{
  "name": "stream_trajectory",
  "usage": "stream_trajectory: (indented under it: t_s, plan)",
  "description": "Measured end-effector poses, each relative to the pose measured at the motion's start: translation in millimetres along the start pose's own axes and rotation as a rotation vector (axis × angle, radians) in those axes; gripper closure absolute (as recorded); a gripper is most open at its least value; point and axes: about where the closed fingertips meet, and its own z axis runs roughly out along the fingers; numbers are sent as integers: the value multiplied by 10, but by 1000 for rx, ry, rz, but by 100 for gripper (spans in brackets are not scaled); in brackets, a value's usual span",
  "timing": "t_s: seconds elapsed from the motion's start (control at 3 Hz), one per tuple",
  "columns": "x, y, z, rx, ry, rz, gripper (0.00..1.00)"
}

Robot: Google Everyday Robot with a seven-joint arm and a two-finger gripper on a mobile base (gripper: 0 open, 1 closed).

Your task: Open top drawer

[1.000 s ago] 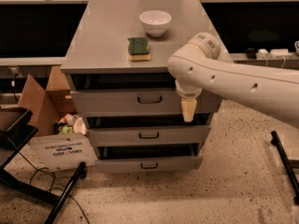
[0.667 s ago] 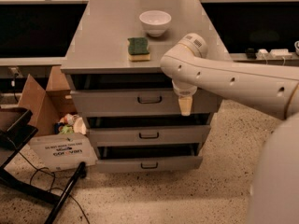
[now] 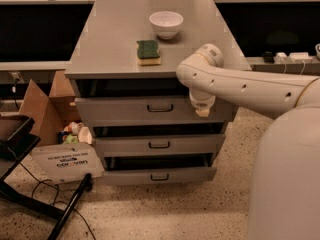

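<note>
Reaching in from the right, white jointed robot arm (image 3: 250, 86) crosses in front of the grey metal cabinet (image 3: 125, 44). Its wrist bends down at the cabinet's right front corner.

Gripper (image 3: 202, 112): tan tip pointing down, over the right end of the top drawer (image 3: 125, 111), near that panel's lower edge. Open or closed: cannot tell. Nothing seen in its hold. Contact with the panel: cannot tell.

Top drawer: widest and tallest grey metal front of the three, directly under the cabinet top. A dark gap runs above the panel. Small dark bar handle (image 3: 160, 108) sits at panel centre, left of the gripper and apart from it.

Below: middle grey drawer (image 3: 125, 146) and bottom grey drawer (image 3: 125, 176), each shorter, with a like dark handle and a dark gap above.

Cabinet top: round white bowl (image 3: 166, 24) toward the back; green-topped yellow sponge (image 3: 148, 52) in front of it and slightly left, the two apart.

Left of cabinet: open brown cardboard box (image 3: 37, 104) holding mixed small items; flat white printed carton (image 3: 62, 161) lying on the speckled floor (image 3: 175, 209) just before it. Black metal stand legs (image 3: 60, 214) lower left, with thin cables beside them. Large white robot body (image 3: 285, 179) fills the lower right.
</note>
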Motion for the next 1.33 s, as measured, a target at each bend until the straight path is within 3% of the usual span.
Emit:
stream_trajectory:
  t_s: [0.33,0.67,1.0,1.33]
  plan:
    - [12,-23,-67,0,0,0,89]
    - [19,-34,-103,0,0,0,100]
    - [142,119,-141,-8,21,40,100]
    - [142,120,-146,-8,22,40,100]
